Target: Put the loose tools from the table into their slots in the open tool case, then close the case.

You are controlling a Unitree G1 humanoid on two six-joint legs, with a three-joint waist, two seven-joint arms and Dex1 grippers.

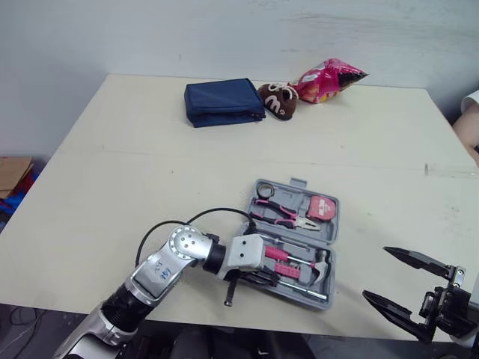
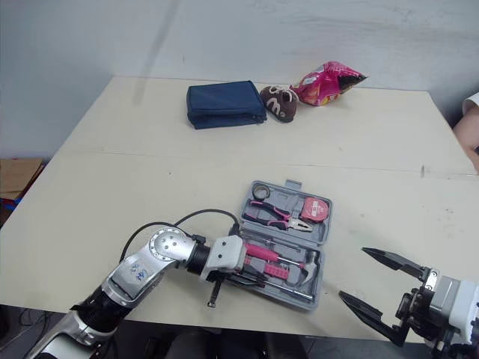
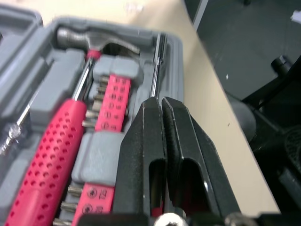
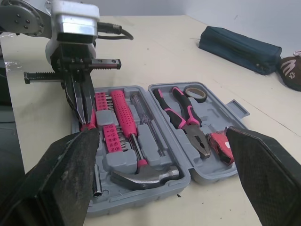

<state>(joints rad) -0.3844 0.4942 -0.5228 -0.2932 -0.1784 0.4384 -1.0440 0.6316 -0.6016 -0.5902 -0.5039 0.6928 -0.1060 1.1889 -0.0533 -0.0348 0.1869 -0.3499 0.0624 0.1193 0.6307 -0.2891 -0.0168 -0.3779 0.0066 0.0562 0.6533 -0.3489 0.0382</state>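
Left gripper (image 3: pixel 162 101): fingers pressed together at the case's (image 4: pixel 150 195) near-left corner, against a pink handle (image 4: pixel 89 125); grip unconfirmed. Case open at the table's (image 1: pixel 150 149) front edge, long axis left-right; hammer (image 4: pixel 129 127) seated, head pointing right. Right gripper (image 1: pixel 375 273): spread wide, empty, right of the case.

Even, soft light falls on a broad cream-coloured rectangular table (image 1: pixel 150 149) set before a plain, pale grey-white painted wall (image 1: pixel 224 30). A brown cardboard box (image 1: pixel 13 173) sits low beside the table's left edge; dark floor (image 3: pixel 244 42) shows beyond its near edge.
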